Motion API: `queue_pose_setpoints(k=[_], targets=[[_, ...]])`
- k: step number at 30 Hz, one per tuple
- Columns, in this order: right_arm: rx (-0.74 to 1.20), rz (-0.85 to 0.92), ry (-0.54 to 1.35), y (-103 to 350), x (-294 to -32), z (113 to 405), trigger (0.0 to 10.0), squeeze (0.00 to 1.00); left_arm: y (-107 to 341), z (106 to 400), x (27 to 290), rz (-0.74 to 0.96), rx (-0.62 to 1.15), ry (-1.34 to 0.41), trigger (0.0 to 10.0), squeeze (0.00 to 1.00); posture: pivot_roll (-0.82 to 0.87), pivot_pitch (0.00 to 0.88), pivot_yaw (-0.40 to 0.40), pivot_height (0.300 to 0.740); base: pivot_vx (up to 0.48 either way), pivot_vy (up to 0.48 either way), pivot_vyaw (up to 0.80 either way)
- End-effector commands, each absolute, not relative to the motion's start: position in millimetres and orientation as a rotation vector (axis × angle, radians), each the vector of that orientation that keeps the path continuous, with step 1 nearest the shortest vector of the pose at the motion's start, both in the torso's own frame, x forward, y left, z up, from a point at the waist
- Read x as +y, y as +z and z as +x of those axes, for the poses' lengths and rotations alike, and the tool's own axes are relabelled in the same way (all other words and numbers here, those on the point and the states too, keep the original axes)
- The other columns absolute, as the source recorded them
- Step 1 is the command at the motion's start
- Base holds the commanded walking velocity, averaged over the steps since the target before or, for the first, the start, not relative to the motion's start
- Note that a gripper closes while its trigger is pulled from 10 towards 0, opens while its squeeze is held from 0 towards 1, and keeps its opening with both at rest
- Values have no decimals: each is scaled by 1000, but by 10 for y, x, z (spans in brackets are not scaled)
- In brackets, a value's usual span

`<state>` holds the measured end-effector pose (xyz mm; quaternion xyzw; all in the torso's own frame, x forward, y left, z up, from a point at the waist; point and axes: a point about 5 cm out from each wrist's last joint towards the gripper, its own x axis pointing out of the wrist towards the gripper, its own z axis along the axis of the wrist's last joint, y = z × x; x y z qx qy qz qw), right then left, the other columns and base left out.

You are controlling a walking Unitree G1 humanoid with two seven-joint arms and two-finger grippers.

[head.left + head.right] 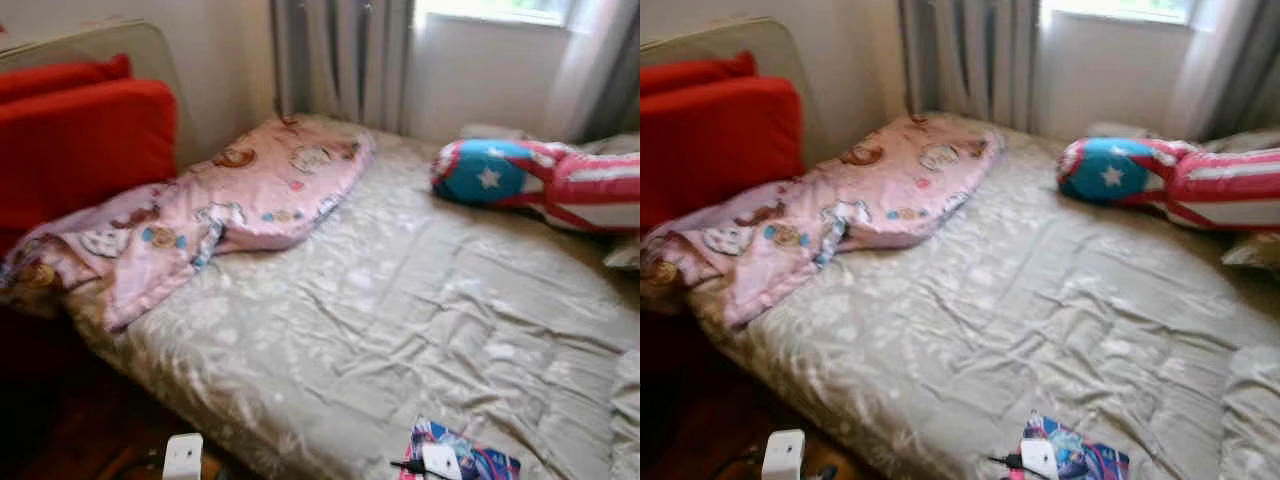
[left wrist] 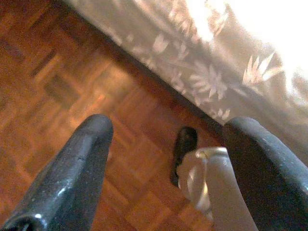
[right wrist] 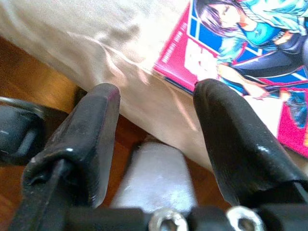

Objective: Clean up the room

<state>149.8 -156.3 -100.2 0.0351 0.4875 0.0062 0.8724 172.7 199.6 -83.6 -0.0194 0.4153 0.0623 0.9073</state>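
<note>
The bed [image 1: 400, 330] is wearing a beige cloth cover with a faint sheen and fine creases, and at its head end a soft pink printed quilt [image 1: 230, 205] is lying rumpled beside matt red cushions [image 1: 80, 150]. At the bed's near edge a glossy paper comic book [image 3: 250, 67] is catching the light, while below it the parquet floor [image 2: 62, 86] is showing polished reddish wood. The right gripper [image 3: 156, 115] is showing smooth black fingers [image 3: 236, 139] with a slight shine.
</note>
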Motion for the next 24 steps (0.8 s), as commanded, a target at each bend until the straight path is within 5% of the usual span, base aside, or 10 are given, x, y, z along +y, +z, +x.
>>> queue_pose_setpoints(k=[1, 11, 24], targets=[[1013, 80, 23, -994, -1514, 1521, 10000, 0, -845, 1689, 2066, -32, 871, 147, 10000, 0, 49, 0, -13, 740, 0, 0, 800], [1012, 78, 18, -993, -1542, 1522, 10000, 0, -846, 1686, 2068, -31, 873, 147, 10000, 0, 49, 0, -13, 740, 0, 0, 800], [1022, 107, 10, -1003, -1601, 1487, 10000, 0, -834, 1708, 2098, 10, 883, 112, 10000, 0, 58, 0, -32, 740, 0, 212, 0]])
